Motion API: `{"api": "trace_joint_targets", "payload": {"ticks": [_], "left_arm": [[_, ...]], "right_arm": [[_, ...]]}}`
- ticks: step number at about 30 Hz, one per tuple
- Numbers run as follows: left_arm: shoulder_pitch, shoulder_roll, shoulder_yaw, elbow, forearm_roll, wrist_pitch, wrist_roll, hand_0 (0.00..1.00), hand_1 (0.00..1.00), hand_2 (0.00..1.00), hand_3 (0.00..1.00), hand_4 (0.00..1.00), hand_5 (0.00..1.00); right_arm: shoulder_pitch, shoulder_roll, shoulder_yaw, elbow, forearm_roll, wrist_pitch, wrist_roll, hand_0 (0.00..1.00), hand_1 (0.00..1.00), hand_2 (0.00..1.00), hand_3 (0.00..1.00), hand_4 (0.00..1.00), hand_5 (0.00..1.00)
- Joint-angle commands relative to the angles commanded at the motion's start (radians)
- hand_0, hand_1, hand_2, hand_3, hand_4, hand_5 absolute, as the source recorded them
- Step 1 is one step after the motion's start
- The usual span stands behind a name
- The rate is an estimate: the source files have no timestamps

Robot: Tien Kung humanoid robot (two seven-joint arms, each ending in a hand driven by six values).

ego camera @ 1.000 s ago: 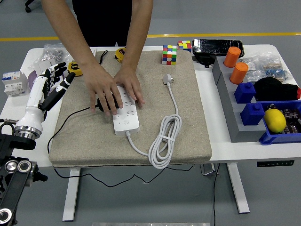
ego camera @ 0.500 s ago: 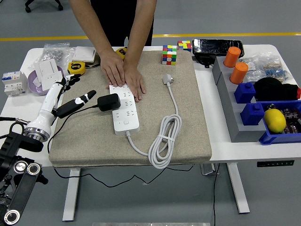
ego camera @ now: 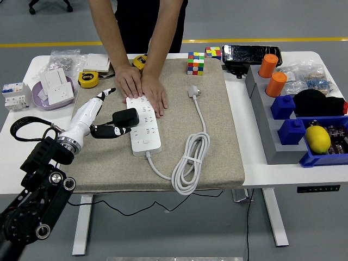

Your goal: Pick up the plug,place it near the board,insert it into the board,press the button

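Left hand [ego camera: 100, 117] moved right since earlier frame, fingers now reaching for black plug [ego camera: 125, 118] beside white board [ego camera: 144, 126] left edge; person's hands [ego camera: 142, 87] stay pressing board's far end.

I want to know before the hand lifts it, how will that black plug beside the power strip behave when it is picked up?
The black plug looks blocky and rigid, so it should probably hold its shape under the left hand. Its thin black cable trails loosely across the mat and may tug or drag. It looks compact, likely lightish.
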Motion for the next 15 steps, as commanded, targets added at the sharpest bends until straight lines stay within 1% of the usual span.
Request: {"api": "trace_joint_targets", "payload": {"ticks": [5, 6, 11, 12, 15], "left_arm": [[-0.021, -0.037, -0.007, 0.064, -0.040, 0.007, -0.008, 0.979, 0.998, 0.983, 0.886, 0.998, 0.049], [-0.027, -0.037, -0.007, 0.077, -0.049, 0.009, -0.010, 0.978, 0.995, 0.976, 0.848, 0.998, 0.038], [-0.063, -0.037, 0.007, 0.154, -0.124, 0.013, -0.026, 0.978, 0.995, 0.976, 0.848, 0.998, 0.038], [-0.068, -0.037, 0.009, 0.165, -0.137, 0.013, -0.029, 0.972, 0.985, 0.951, 0.838, 0.998, 0.052], [-0.086, -0.037, 0.012, 0.203, -0.156, 0.015, -0.036, 0.972, 0.985, 0.951, 0.838, 0.998, 0.052]], "right_arm": [[-0.001, -0.001, -0.009, 0.000, -0.002, -0.001, -0.008, 0.827, 0.758, 0.754, 0.784, 0.998, 0.824], [-0.001, -0.001, -0.010, 0.000, -0.002, -0.001, -0.009, 0.828, 0.758, 0.755, 0.783, 0.998, 0.824], [0.002, -0.002, -0.018, 0.000, 0.001, -0.002, -0.011, 0.828, 0.758, 0.755, 0.783, 0.998, 0.824], [0.003, -0.002, -0.019, 0.000, 0.002, -0.002, -0.010, 0.827, 0.758, 0.754, 0.783, 0.998, 0.824], [0.003, -0.003, -0.022, 0.000, 0.004, -0.003, -0.011, 0.827, 0.758, 0.754, 0.783, 0.998, 0.824]]}}
